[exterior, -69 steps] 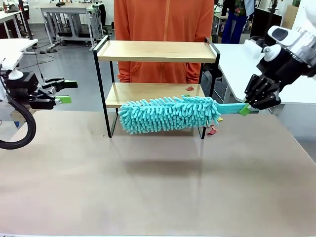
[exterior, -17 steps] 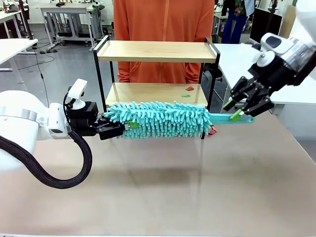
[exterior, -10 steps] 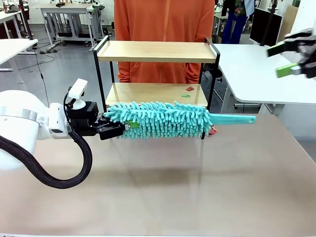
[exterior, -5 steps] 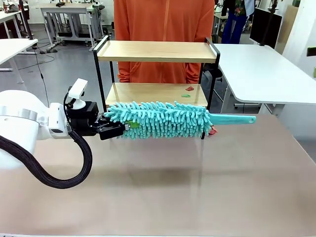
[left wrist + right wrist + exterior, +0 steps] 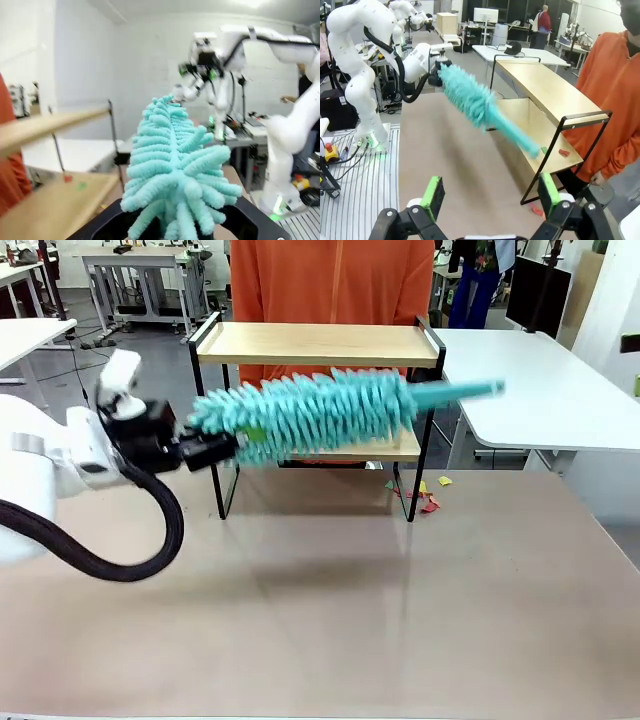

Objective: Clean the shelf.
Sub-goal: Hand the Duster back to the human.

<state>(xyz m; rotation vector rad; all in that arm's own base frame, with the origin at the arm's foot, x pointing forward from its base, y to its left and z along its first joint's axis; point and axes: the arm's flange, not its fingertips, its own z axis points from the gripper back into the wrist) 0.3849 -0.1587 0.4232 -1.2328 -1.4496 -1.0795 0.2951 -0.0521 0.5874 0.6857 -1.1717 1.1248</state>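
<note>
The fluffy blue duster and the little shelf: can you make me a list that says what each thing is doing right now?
duster: teal, fluffy duster, lifted in front of the shelf, handle end pointing to the robot's right
left gripper: left gripper shut on the duster's fluffy end
right gripper: right gripper open, holding nothing
shelf: shelf standing on the brown table, top board bare
scraps: small coloured scraps on the table by the shelf's leg; a few more on the lower board
person: orange top, standing behind the shelf

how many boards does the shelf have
2: the top board of the shelf, and the lower board beneath it, mostly hidden in the front view behind the duster in the left gripper.
</note>
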